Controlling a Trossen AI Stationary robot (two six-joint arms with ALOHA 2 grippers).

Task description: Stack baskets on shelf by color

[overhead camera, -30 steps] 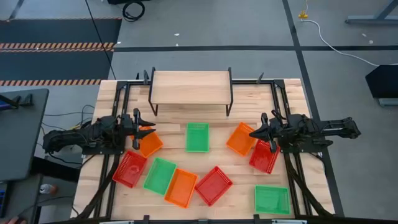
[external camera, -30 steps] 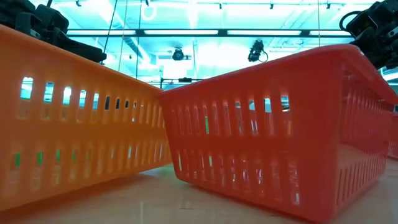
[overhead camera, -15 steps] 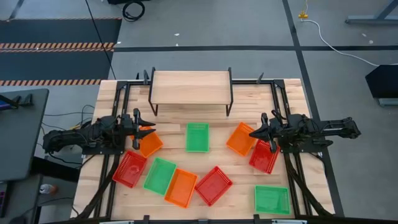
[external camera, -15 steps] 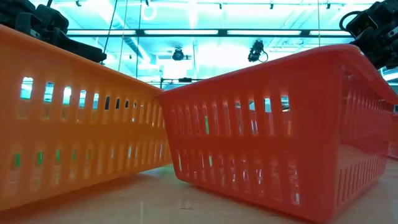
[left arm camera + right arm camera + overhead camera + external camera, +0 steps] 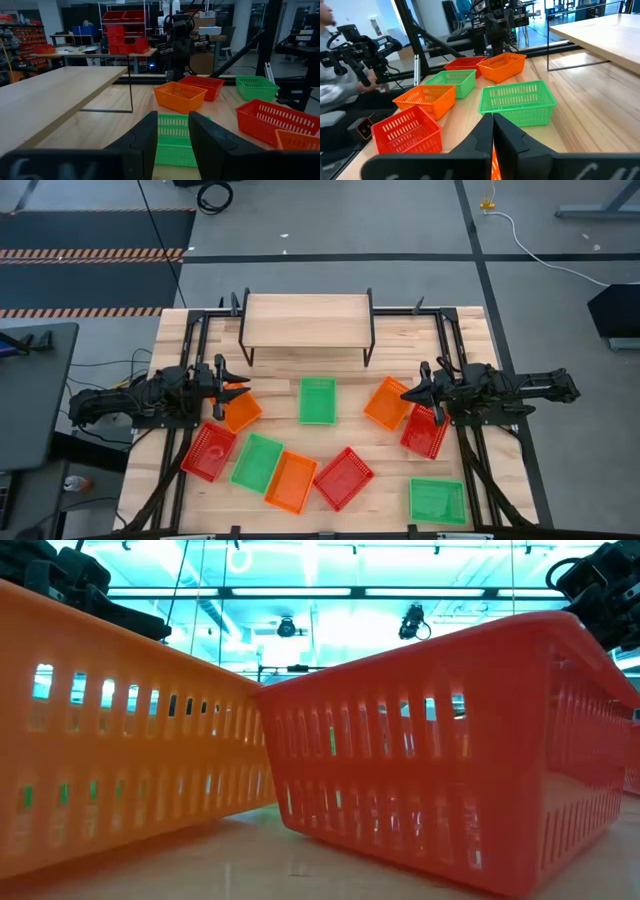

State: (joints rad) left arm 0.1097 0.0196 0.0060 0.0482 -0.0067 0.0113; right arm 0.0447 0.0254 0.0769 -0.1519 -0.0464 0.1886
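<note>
Nine plastic mesh baskets (image 5: 318, 400) scattered on desk, unsorted; wooden shelf (image 5: 306, 320) bare. Left claw (image 5: 229, 387) spread over orange basket (image 5: 240, 411), ready to grasp; right claw (image 5: 408, 395) pressed together, empty.

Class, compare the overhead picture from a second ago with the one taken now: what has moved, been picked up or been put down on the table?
Nothing visibly changed. The left end effector hangs over an orange basket and the right end effector is beside another orange basket, just as before. All nine baskets lie where they were on the table, and the shelf is bare.
</note>
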